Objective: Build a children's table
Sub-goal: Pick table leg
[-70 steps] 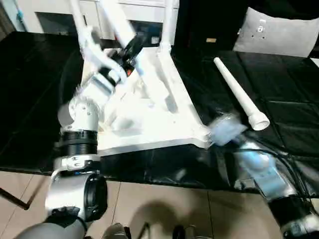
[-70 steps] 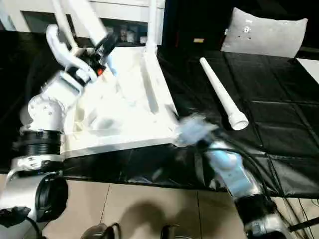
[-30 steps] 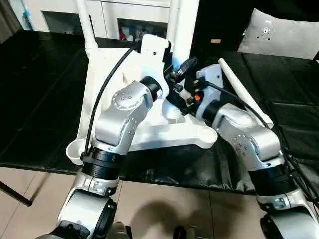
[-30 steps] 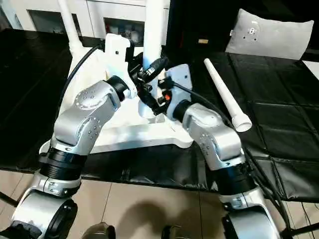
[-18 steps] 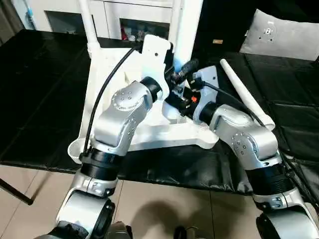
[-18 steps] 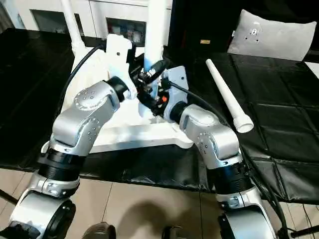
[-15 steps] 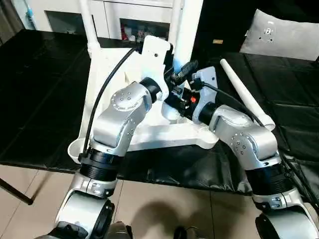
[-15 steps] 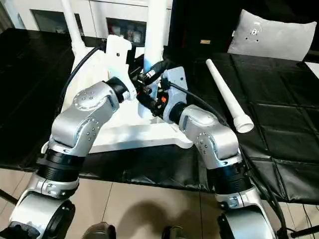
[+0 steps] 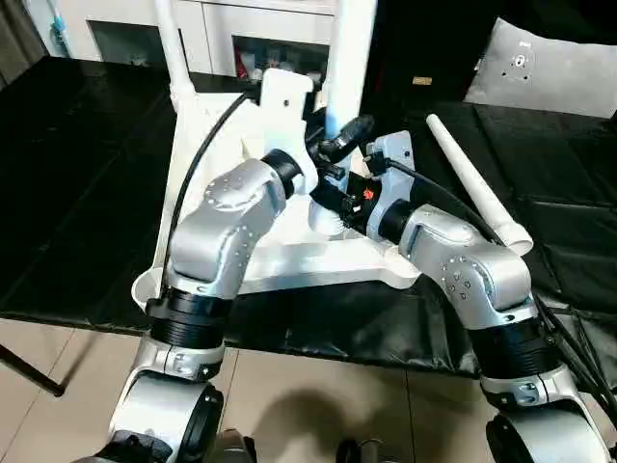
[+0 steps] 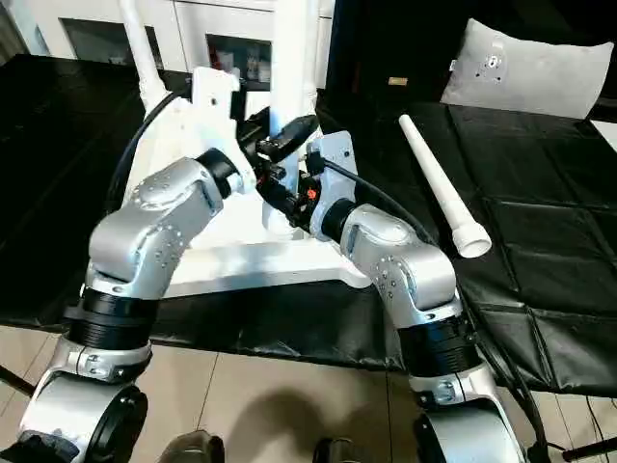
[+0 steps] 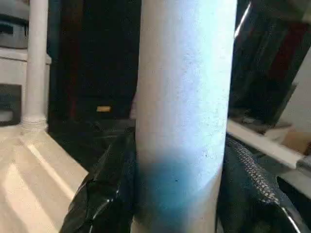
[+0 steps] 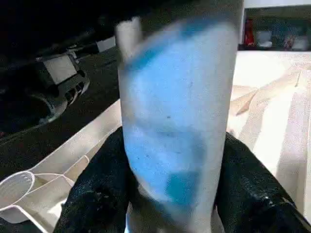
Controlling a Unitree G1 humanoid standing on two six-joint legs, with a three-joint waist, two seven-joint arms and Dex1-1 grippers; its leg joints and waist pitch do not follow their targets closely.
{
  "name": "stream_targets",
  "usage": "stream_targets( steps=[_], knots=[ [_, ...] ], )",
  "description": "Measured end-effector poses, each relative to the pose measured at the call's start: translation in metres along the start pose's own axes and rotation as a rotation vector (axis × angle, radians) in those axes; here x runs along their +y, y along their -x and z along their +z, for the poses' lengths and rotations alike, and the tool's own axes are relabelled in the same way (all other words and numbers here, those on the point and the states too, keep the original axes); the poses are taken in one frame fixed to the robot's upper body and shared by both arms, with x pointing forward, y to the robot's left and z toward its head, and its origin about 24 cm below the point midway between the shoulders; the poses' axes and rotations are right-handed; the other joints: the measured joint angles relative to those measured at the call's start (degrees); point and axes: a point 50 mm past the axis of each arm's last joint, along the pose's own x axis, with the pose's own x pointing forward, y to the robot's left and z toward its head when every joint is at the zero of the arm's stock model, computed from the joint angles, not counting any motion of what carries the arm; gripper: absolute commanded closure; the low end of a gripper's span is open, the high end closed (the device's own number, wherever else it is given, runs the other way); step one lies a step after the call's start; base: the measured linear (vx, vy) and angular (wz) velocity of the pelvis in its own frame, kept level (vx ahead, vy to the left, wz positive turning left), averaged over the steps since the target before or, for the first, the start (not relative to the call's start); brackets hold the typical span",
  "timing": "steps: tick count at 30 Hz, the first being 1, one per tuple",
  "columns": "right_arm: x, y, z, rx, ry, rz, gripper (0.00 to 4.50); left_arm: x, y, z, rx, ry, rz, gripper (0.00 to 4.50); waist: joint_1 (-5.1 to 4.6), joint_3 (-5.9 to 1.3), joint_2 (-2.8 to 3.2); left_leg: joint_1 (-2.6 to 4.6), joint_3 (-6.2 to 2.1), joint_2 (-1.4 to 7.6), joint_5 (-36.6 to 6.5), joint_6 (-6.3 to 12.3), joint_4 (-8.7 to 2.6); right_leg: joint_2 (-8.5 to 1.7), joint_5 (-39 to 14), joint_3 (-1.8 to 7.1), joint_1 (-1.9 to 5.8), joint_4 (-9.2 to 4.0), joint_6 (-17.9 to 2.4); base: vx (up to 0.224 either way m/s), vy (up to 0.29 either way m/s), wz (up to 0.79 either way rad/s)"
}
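The children's table top (image 9: 289, 262) lies upside down on the black cover, ribs facing up. One white leg (image 9: 349, 58) stands upright near the top's near right corner. My left gripper (image 9: 339, 147) is shut on this leg, whose white tube (image 11: 184, 97) sits between black fingers (image 11: 104, 194). Just below it, my right gripper (image 9: 345, 198) is shut on the same leg (image 12: 175, 121), with fingers (image 12: 248, 189) on both sides. A second leg (image 9: 169, 48) stands at the back left corner. A loose leg (image 9: 477, 188) lies on the cover to the right.
The black cover (image 9: 77, 193) drapes the work surface, and its front edge drops to a tiled floor (image 9: 318, 405). A grey cushion (image 9: 545, 68) sits at the back right. White cabinets (image 9: 241, 29) stand behind the table top.
Both grippers and the upright leg have shifted a little to the left. My left forearm has swung left with them.
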Motion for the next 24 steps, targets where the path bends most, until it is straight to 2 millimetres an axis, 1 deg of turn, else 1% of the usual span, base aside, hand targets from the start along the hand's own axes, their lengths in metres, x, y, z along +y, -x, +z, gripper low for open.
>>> stream_targets(
  steps=[4,8,12,15,17,22,24],
  knots=[
    [0.001,0.001,0.002,-0.007,0.013,0.016,2.59,0.003,0.004,0.003,-0.01,0.067,-0.015,1.89,0.01,0.0,0.0,0.0,0.0,0.0,0.0,0.0,-0.01,0.0,0.0,0.0,0.0,-0.01,0.0,0.0,0.0,0.0],
    [0.002,0.001,0.003,-0.008,0.018,0.017,2.59,0.004,0.006,0.005,-0.009,0.084,-0.023,1.89,0.02,0.0,0.0,-0.01,0.0,0.0,0.0,0.0,-0.01,0.0,0.0,0.0,0.01,-0.02,0.0,0.0,0.0,0.0],
    [0.004,0.001,0.004,-0.014,0.027,0.029,2.59,0.003,0.008,0.007,-0.008,0.047,-0.047,1.89,0.03,0.0,0.0,0.01,-0.01,0.0,0.0,0.0,-0.02,0.0,0.0,0.0,0.0,-0.01,0.0,0.0,0.0,0.0],
    [0.002,0.0,0.002,-0.011,0.026,0.026,2.59,-0.001,0.006,0.007,0.019,-0.07,-0.074,1.89,0.07,0.0,0.0,0.0,-0.02,0.0,0.0,0.0,-0.03,0.0,0.0,0.0,0.01,-0.03,0.01,0.0,0.0,0.0],
    [0.001,0.0,0.001,-0.012,0.03,0.021,2.59,-0.002,0.005,0.006,0.025,-0.109,-0.084,1.89,0.0,0.0,0.0,0.0,-0.02,0.0,0.0,0.0,-0.03,0.0,0.0,0.01,0.0,-0.04,0.01,0.0,0.0,0.0],
    [0.002,0.001,-0.006,-0.05,0.034,0.025,2.59,0.0,0.007,0.005,0.023,-0.127,-0.123,1.89,-0.02,0.0,-0.01,0.02,-0.02,0.0,0.01,-0.02,-0.11,0.0,0.0,0.01,-0.01,-0.03,0.01,0.0,0.0,0.0],
    [0.001,0.004,-0.016,-0.059,0.014,0.035,2.59,-0.001,0.011,-0.003,0.019,-0.102,-0.181,1.9,0.01,-0.01,-0.01,0.02,-0.01,-0.01,0.0,-0.02,-0.18,0.0,-0.01,0.01,-0.02,-0.08,0.02,0.0,0.0,0.0]
  ],
)
